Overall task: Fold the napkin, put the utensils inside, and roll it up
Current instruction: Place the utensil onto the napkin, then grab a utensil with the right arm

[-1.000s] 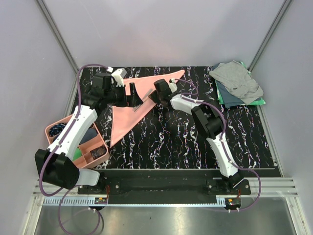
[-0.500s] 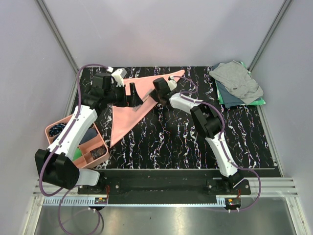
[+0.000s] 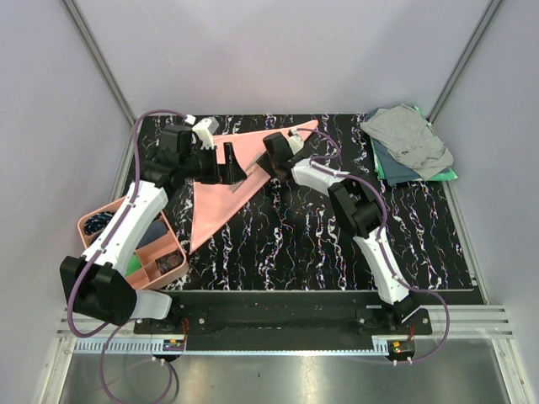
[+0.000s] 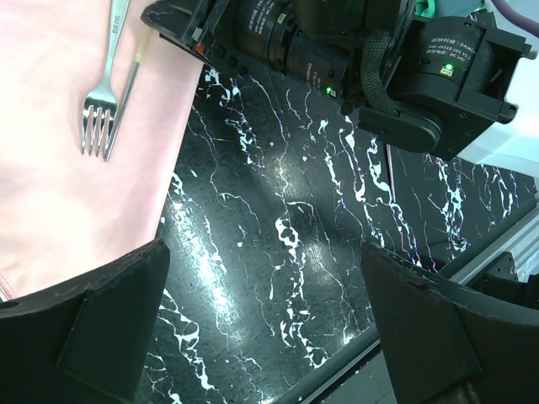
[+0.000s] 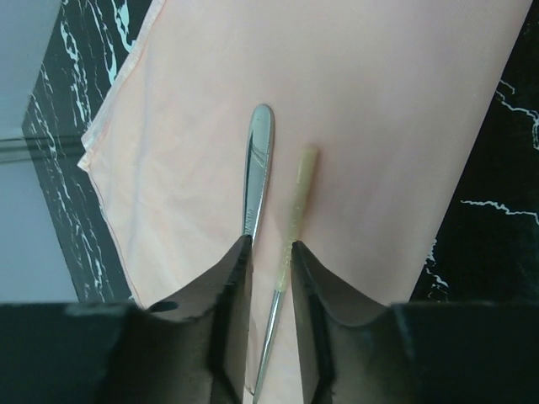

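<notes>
Now fork (image 4: pixel 98 118), stick (image 5: pixel 299 189) parallel, tines toward wide left tool (image 4: pixel 265 286); right tool (image 5: pixel 269 252) narrowly parted astride stick.

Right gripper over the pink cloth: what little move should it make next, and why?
Probably lift straight up and back off. The fork and the brown-handled stick lie side by side on the folded napkin. The right gripper has its jaws slightly apart, wider than the thin stick running between them, so it seems to hold nothing. Rising first should avoid nudging either piece.
</notes>
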Tool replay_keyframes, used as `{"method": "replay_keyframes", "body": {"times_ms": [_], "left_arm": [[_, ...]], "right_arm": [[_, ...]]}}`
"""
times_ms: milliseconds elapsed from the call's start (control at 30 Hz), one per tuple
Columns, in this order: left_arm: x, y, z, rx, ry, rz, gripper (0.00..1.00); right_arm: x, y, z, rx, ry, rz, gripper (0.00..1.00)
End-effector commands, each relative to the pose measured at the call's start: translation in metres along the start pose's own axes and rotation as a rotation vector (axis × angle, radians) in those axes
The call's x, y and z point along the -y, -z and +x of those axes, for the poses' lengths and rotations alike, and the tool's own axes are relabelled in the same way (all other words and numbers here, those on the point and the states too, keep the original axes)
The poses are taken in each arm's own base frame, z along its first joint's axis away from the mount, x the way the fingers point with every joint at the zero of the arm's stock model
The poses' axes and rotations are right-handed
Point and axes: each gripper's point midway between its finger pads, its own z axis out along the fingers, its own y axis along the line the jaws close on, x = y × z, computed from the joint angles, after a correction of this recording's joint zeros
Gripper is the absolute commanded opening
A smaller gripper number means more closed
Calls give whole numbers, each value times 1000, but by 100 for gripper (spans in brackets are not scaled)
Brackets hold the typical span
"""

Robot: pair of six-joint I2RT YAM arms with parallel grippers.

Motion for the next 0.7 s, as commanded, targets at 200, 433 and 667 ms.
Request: {"method": "replay_keyframes", "body": {"times_ms": [200, 433, 667], "left_arm": [[14, 9, -16, 65, -38, 39, 99], [13, 8, -15, 62, -38, 38, 99], [16, 4, -12, 39, -18, 63, 99]], "right_arm": [[-62, 61, -34, 44, 181, -149, 43], [31, 162, -85, 120, 371, 33, 54], [174, 241, -136, 11, 347, 359, 54]]}}
